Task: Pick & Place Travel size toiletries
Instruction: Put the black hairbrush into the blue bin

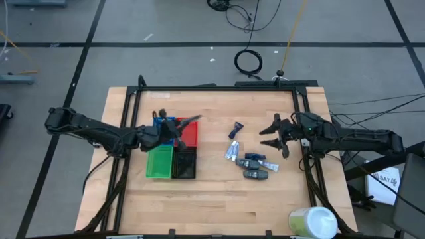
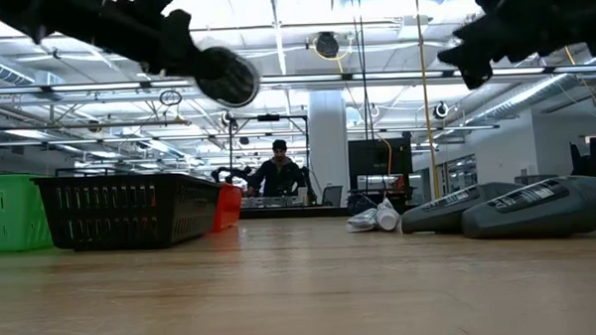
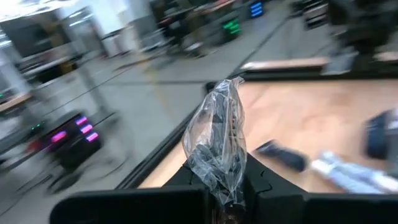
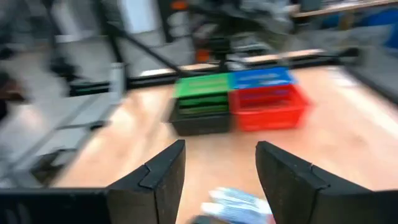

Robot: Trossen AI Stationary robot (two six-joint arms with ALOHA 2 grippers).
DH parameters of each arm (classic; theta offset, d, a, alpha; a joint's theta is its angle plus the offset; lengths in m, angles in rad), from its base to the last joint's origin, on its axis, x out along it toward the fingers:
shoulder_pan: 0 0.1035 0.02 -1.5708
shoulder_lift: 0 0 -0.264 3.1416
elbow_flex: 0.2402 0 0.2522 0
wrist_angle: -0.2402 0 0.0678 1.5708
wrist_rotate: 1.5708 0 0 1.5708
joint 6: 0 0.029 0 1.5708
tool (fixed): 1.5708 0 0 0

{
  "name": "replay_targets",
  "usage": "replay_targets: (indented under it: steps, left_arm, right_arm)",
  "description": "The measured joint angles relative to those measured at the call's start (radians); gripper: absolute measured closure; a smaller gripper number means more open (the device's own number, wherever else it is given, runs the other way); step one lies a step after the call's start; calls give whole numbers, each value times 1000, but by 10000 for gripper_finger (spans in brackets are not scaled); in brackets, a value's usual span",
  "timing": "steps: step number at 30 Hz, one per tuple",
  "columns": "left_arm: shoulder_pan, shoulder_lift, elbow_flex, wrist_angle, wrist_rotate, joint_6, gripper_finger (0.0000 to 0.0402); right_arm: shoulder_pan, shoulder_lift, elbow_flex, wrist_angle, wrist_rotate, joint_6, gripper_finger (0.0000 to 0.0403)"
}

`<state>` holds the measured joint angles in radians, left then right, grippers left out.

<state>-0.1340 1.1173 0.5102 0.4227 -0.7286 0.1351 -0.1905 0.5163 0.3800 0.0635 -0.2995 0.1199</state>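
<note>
- The left claw (image 1: 178,127) gripped a clear-wrapped toiletry (image 3: 216,142) above the red tray (image 1: 190,136).
- The right claw (image 1: 273,136) hung released beside the toiletries (image 1: 251,160) left on the desk (image 1: 219,199).

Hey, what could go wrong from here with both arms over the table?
1. The left gripper pinches only the end of a crinkly clear packet above the red tray; it may slip out early or land in the wrong tray.
2. The right gripper, jaws open, hangs by the clustered tubes and packs; coming down, it might nudge neighbours or grab two.
</note>
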Motion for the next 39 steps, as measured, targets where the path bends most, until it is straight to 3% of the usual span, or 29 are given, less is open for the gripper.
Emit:
replay_targets:
  steps: [4,6,12,19,22,26,31,33,36,39]
  left_arm:
    - [-54,-14,0,-122,-159,-76,391]
    - [-88,-15,0,-169,-209,-99,391]
    - [-187,-15,31,-416,-433,-257,386]
    - [-273,-15,102,-657,-503,-446,390]
    - [-297,-30,115,-708,-403,-486,385]
    - [-294,-75,115,-663,-103,-450,391]
    - [-279,-150,115,-369,363,-112,390]
    - [-283,-203,117,-292,496,55,388]
    - [-280,-324,117,-322,552,195,390]
    - [-274,-459,117,-423,546,217,391]
  right_arm:
    - [0,-45,-68,8,204,-2,226]
    - [0,-61,-104,40,253,-3,228]
    - [0,-76,-164,163,247,-18,229]
    - [0,-80,-165,172,247,-28,229]
    - [0,-80,-165,172,247,-28,229]
    - [0,-80,-165,172,244,-31,229]
    - [0,-80,-165,172,243,-30,229]
    - [0,-80,-165,172,243,-30,229]
    - [0,-80,-165,172,239,-29,229]
    - [0,-80,-165,172,209,-27,229]
